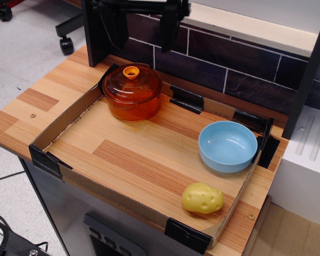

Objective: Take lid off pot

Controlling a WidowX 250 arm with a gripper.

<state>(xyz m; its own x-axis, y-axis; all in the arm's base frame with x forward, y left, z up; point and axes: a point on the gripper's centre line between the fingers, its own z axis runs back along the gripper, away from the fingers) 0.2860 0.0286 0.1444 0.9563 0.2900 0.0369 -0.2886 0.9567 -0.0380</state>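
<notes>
From my remote seat I saw the pot (pixel 132 101) sitting on the counter (pixel 37 101), tucked into the far left corner of the shallow cardboard tray (pixel 64 120) and close to the tray's back and left walls. The lid (pixel 132 82) was seated squarely on the pot, its small funnel-shaped knob (pixel 130 71) upright at the centre and untouched. The gripper (pixel 141 34) hung above and just behind the pot, against the dark tiled backsplash (pixel 229 64); its jaws were spread wide, the two dark fingers (pixel 116 29) standing well apart with a bare gap between them and holding nothing. Both fingertips ended clearly above the knob, with no contact between them and the lid. Across the tray from the pot, near the right wall, a light blue bowl (pixel 228 145) sat upright and looked empty. Nearer the camera than the bowl, well away from the pot and close to the tray's front right corner, a yellow potato-shaped toy (pixel 202 198) lay on the wood-grain surface. Black clips (pixel 185 99) held the tray at its corners and along the back wall, one of them just to the right of the pot. A dark upright post (pixel 93 32) stood behind the pot on the left.
</notes>
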